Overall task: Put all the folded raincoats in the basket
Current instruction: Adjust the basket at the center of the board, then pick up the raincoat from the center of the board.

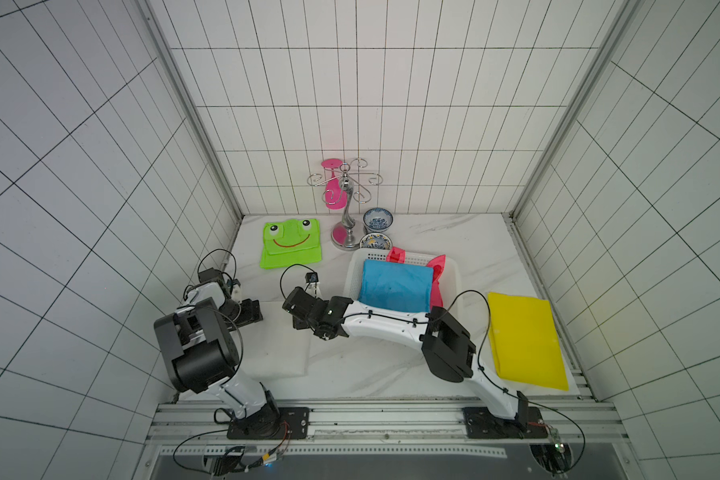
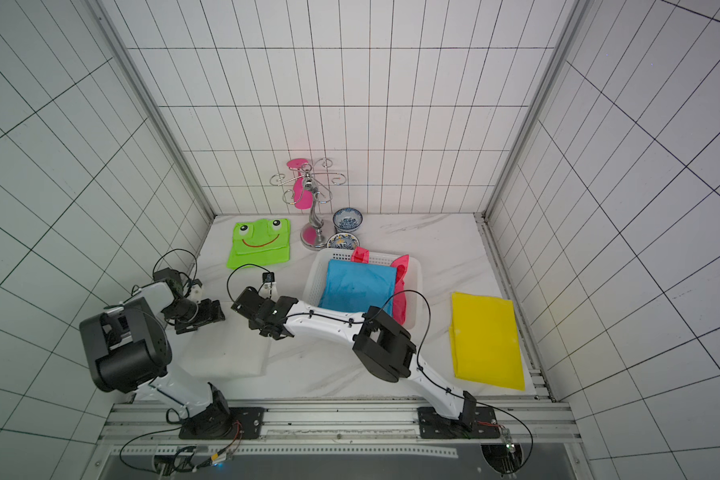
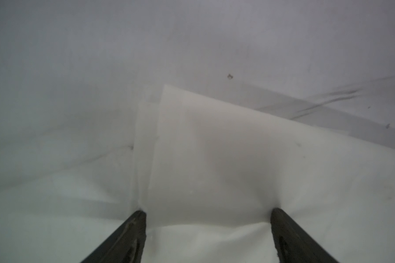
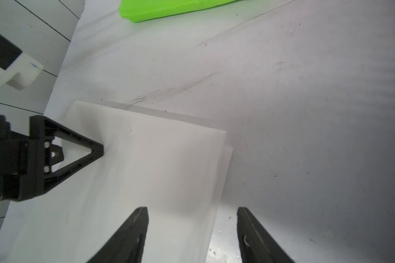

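The white folded raincoat (image 1: 262, 340) lies flat on the table (image 1: 454, 241), outside the basket (image 1: 352, 270). It is to the basket's left and nearer my bases, close to it but not touching. It is pale on pale marble, so its outline is faint in both top views. From my right wrist I see its layers stepped at 1 corner, the upper edge set slightly back from the lower.

My left claw (image 3: 208, 214) is spread wide and grasps nothing. Its 2 fingertips press down on the raincoat, and the fabric puckers around each tip and creases between them. My right wrist view shows 1 of those fingers (image 4: 97, 150) planted on the fabric.

My right claw (image 4: 192, 211) is released too, jaws apart and straddling the raincoat's side edge. 1 finger is over the fabric and the other over bare table just beside it. Whether those tips touch down I cannot tell.

Inside the basket a blue folded raincoat (image 1: 395, 286) lies on top of a pink raincoat (image 1: 437, 270), whose edges poke up past the rim. To the basket's right, apart from it, a yellow raincoat (image 1: 524, 340) lies flat.

Behind the basket stand 2 patterned bowls (image 1: 378, 219), the nearer just beside its far rim. Next to them is a metal stand (image 1: 346, 224) with a pink glass (image 1: 334, 195) hanging upside down. A green frog-faced raincoat (image 1: 292, 245) lies at the far left.
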{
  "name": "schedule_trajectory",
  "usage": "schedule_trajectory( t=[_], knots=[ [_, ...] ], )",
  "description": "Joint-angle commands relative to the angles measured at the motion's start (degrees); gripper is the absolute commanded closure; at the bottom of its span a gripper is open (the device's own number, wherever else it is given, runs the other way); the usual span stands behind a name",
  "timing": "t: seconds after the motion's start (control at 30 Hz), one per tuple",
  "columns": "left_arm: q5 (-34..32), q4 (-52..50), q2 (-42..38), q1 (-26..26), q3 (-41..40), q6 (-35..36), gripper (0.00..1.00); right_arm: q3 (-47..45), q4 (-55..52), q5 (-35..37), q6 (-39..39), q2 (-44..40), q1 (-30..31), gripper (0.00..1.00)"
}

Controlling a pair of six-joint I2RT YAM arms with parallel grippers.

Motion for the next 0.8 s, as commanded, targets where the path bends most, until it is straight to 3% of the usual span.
schedule_trajectory(
  t=[0.0,0.4,0.63,0.7,0.77],
  knots=[
    [4.6,-1.3,1.1,-0.6,0.6,1.7,0.14,2.0,-2.1,-1.8,4.2,2.9,-1.3,0.34],
    [6.0,-10.5,-3.4,-1.3,-0.3,9.2,0.17,-2.4,-0.9,-8.1,11.0,4.7,-4.9,0.38],
    [5.9,-14.5,-7.1,-0.9,2.4,9.4,0.17,-3.9,-0.3,-11.2,13.3,5.2,-5.2,0.42],
    [5.5,-15.2,-7.4,-0.9,3.5,9.4,0.17,-3.9,0.0,-12.2,13.3,5.7,-5.5,0.45],
    [4.1,-14.2,-7.8,-0.7,4.2,8.2,0.17,-4.6,0.8,-13.7,13.3,6.1,-6.0,0.55]
  ],
)
